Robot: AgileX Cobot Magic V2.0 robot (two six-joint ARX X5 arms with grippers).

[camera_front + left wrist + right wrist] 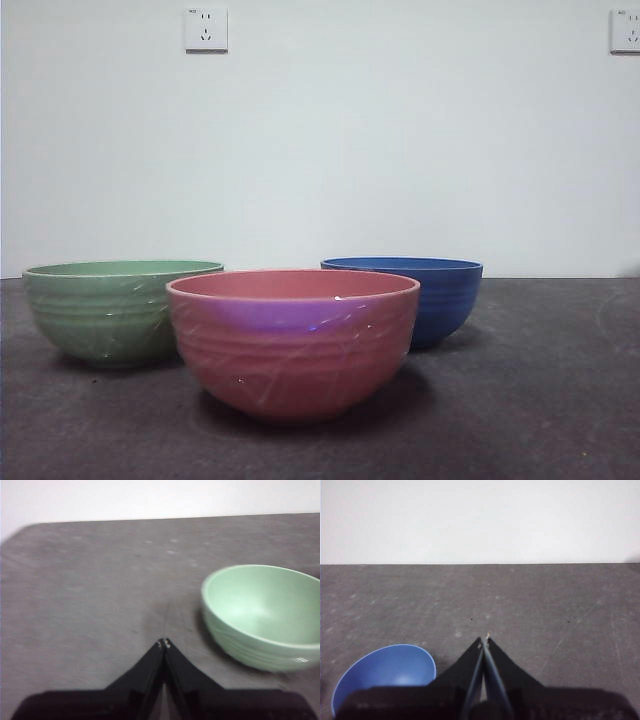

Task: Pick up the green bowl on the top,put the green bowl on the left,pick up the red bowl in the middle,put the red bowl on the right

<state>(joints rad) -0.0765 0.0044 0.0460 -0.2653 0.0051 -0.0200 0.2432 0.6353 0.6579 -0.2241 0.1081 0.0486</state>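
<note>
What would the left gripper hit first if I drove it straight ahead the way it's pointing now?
Probably nothing: ahead of the left gripper, jaws shut, lies only bare table up to its far edge. The green bowl sits off to the side of that line, though a wide sweep might graze it; depth is unclear.

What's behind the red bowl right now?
The blue bowl sits behind the red bowl, which covers its lower left; the green bowl is partly behind its other side.

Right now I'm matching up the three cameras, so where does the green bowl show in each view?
Front view: the green bowl stands at left, partly behind the red bowl.
Left wrist view: it sits beside the shut left gripper, untouched.
Right wrist view: not in it; only the blue bowl shows.
Shared landmark: the dark grey table.
</note>
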